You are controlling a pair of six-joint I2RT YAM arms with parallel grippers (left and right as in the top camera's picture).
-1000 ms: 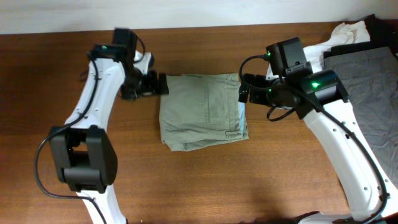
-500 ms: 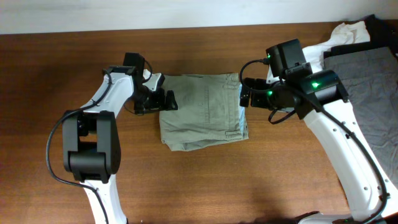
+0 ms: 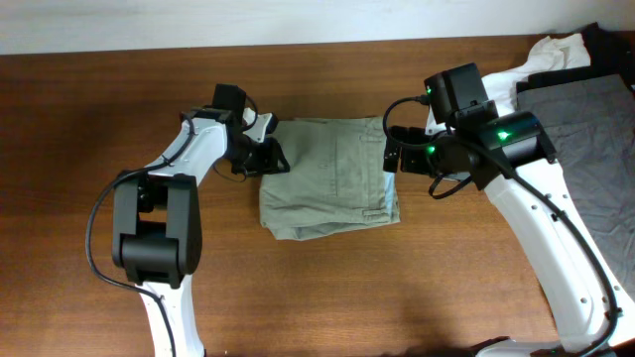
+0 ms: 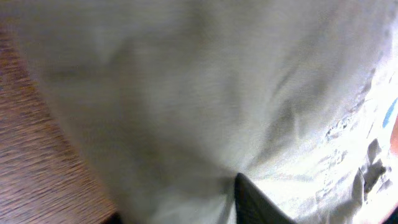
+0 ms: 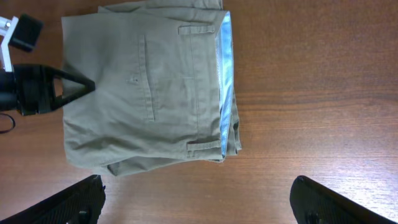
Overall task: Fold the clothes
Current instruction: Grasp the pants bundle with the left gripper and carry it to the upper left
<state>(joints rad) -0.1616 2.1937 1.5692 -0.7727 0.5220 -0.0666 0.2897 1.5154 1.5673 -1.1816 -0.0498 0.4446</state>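
The clothes in play are khaki-olive shorts [image 3: 327, 178], folded flat at mid-table with a back pocket up and the pale-blue waistband lining [image 5: 225, 74] along their right side. My left gripper [image 3: 270, 159] is at their left edge. In the left wrist view the cloth [image 4: 186, 93] fills the picture and bunches between the closed-in fingers [image 4: 255, 202]; the right wrist view shows that gripper [image 5: 74, 87] lying over the edge. My right gripper [image 3: 392, 157] hangs above the shorts' right side, open, with only bare wood between its fingertips [image 5: 196, 182].
More garments are heaped at the table's far right: a white one [image 3: 551, 55], a grey one [image 3: 595, 129] and a black one [image 3: 607, 35]. Brown wooden tabletop [image 3: 327, 288] surrounds the shorts.
My left arm has swung right onto the shorts' left edge and its jaws have narrowed on the cloth; the shorts have shifted slightly right. The right arm has held still.
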